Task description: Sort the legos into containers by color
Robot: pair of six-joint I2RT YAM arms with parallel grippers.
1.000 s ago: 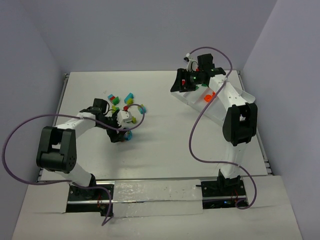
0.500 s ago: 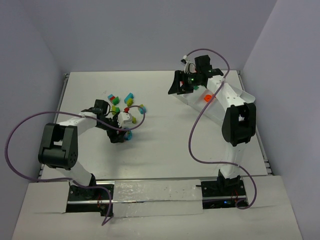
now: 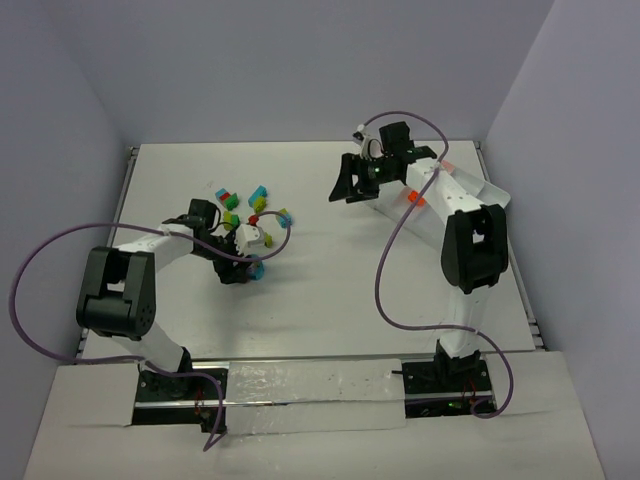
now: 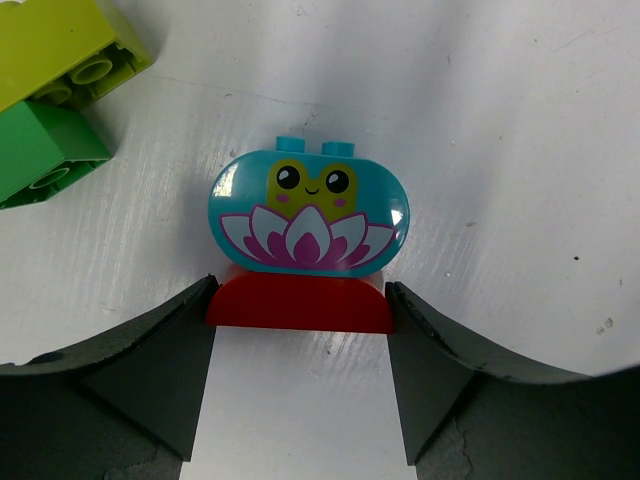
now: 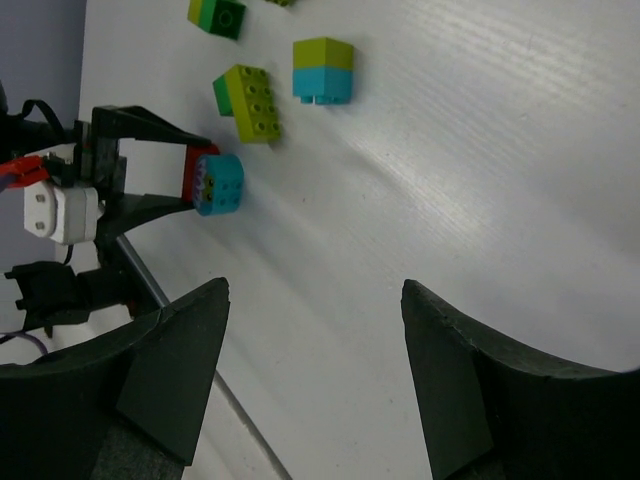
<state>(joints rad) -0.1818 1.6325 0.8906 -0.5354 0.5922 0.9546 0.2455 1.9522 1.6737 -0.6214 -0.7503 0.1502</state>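
Observation:
A cyan lego (image 4: 308, 205) with a frog-and-lotus picture sits on a red lego (image 4: 298, 303) on the table. My left gripper (image 4: 300, 292) is shut on the red lego, one finger against each end. The top view shows this pair (image 3: 257, 268) at the left gripper (image 3: 248, 268), just below the loose pile of legos (image 3: 245, 205). My right gripper (image 3: 345, 187) hangs open over bare table, left of the white tray of containers (image 3: 428, 228). Its jaws (image 5: 315, 290) hold nothing. An orange lego (image 3: 416, 197) lies in the tray.
A yellow-green lego (image 4: 60, 50) and a green one (image 4: 40, 150) lie close to the left fingers. The right wrist view shows a yellow-green and green lego (image 5: 250, 100) and a yellow-green and cyan lego (image 5: 323, 70). Grey walls enclose the table.
The left jaws have narrowed onto the red lego. The right gripper has swung left, off the tray and out over the table, still open.

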